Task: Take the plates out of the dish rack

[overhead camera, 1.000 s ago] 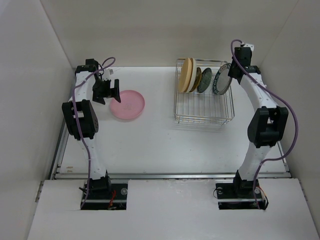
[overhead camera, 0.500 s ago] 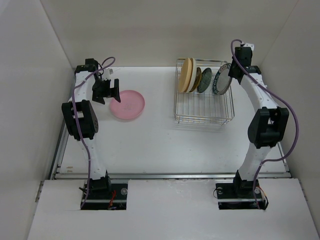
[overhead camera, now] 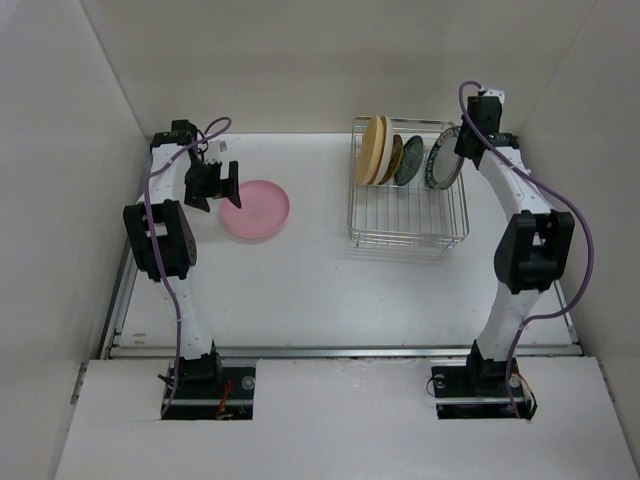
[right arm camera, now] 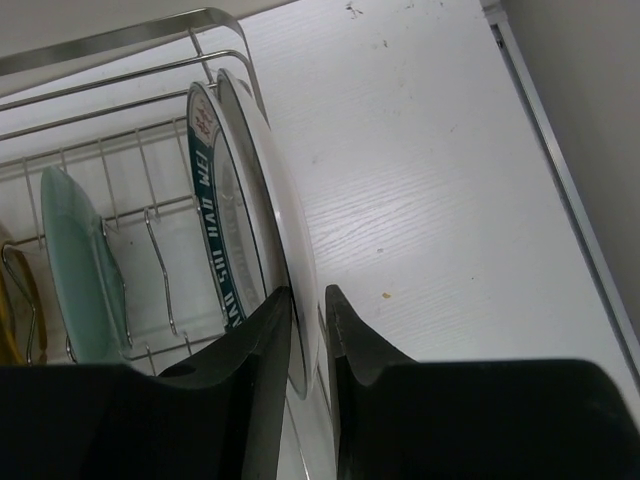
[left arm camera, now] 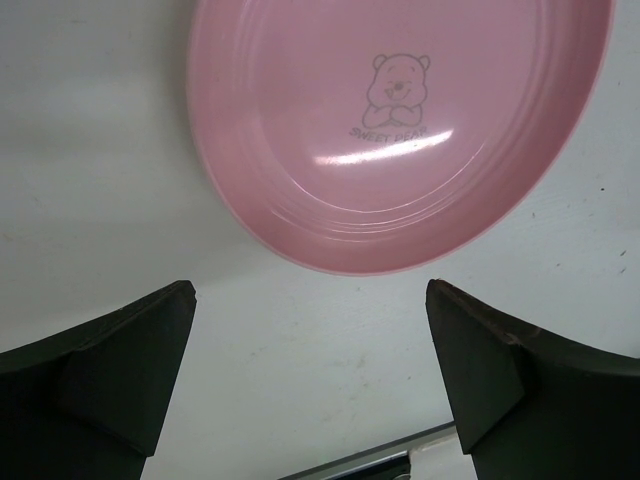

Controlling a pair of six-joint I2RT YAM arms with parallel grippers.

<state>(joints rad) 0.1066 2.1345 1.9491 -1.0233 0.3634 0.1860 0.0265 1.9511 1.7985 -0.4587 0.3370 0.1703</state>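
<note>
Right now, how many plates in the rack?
6, upright, left to right: tan, cream-white, small dark, pale green, teal-rimmed, white in the right hand. More may hide behind the tan.

Robot lab test cell is indicated: white counter [overhead camera: 300, 290] boxed by bare white panels [overhead camera: 60, 150], left arm [overhead camera: 160, 235] and right arm [overhead camera: 525, 250] bolted at near edge, purple cables [overhead camera: 581, 235] exposed.

Pink plate [overhead camera: 255, 209] flat — plates [overhead camera: 400, 157] in rack [overhead camera: 408, 226].

A white table [overhead camera: 300, 290] sits boxed in by plain pale walls [overhead camera: 300, 60] under soft, even light
</note>
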